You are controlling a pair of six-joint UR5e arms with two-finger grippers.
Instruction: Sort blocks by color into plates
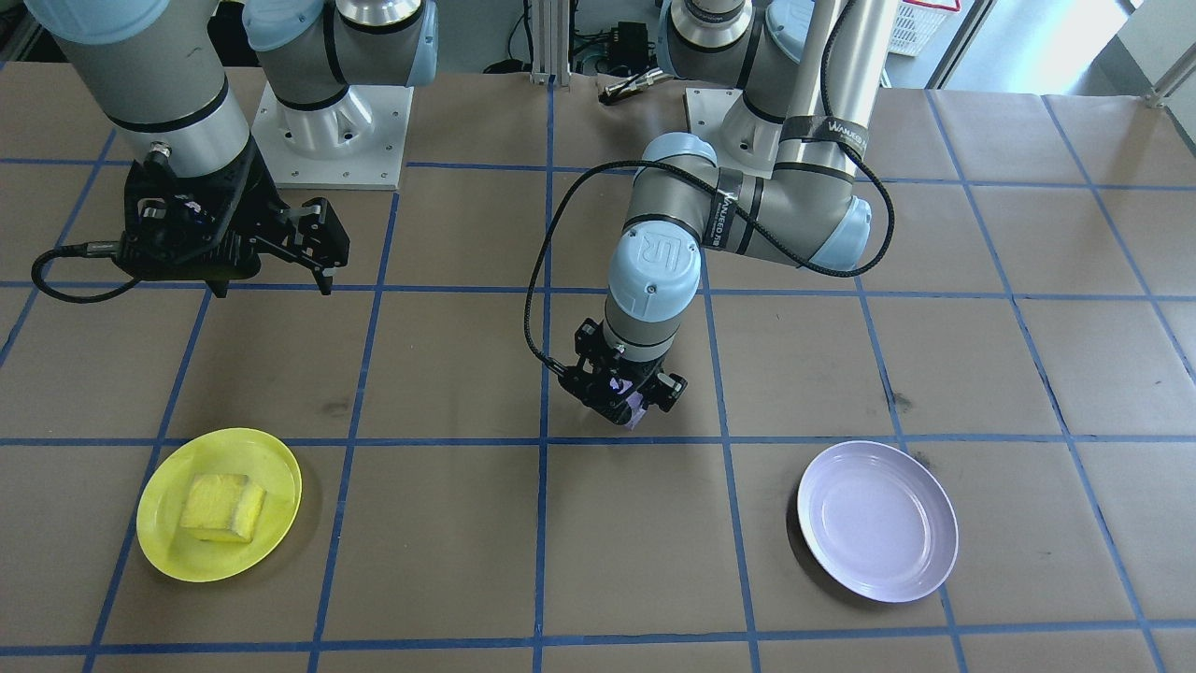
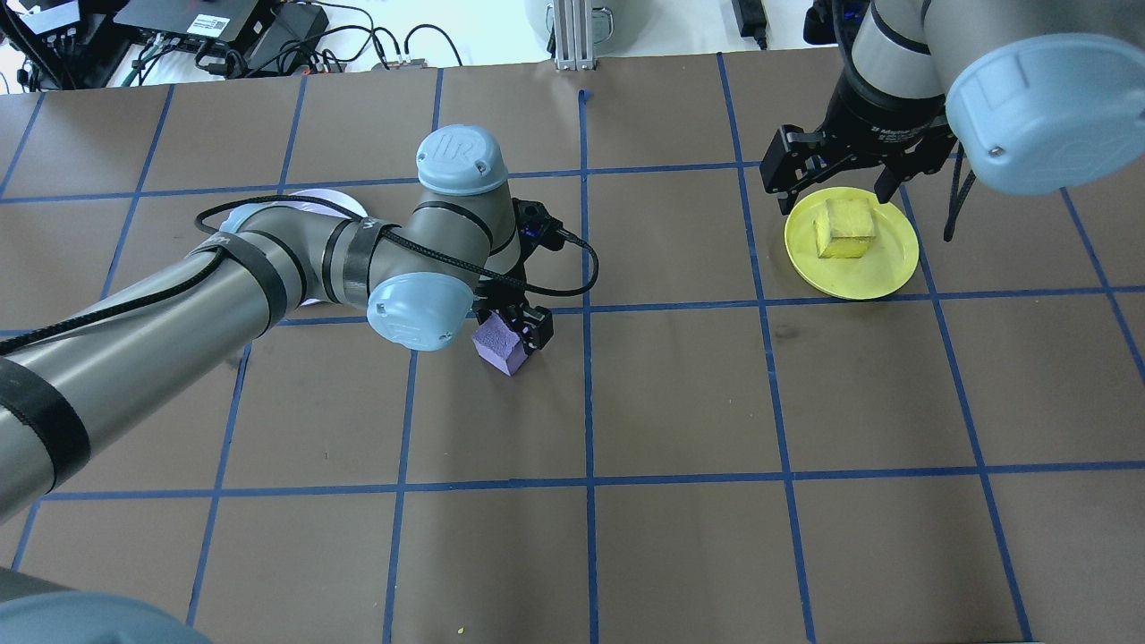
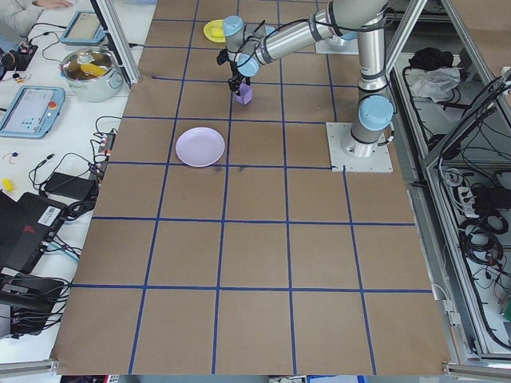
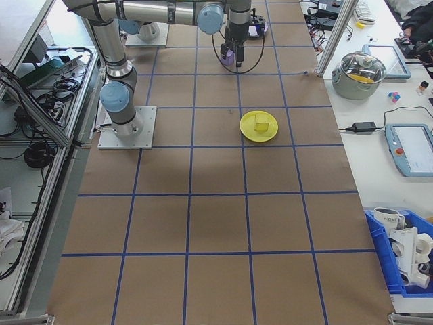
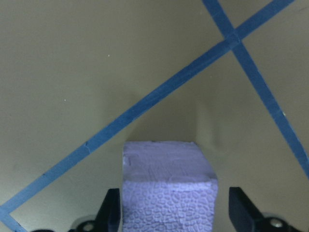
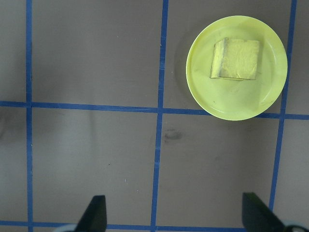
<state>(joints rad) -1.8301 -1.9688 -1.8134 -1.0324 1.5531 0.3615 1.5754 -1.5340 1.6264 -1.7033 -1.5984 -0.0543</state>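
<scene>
Left gripper [image 5: 169, 217] jaws straddle your purple block [image 5: 166, 193], open, not clamping; right gripper [image 6: 176, 215] hangs spread, empty.

Front cam faces overhead cam; both share yellow plate [image 1: 159, 533]; wrist cams look down.

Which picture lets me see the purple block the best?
The left wrist view: the purple block is large in it, bumpy surface clear, between the left gripper's fingers. The overhead view shows it partly beside the arm; the front view hides most of it; the side views show it tiny.
</scene>
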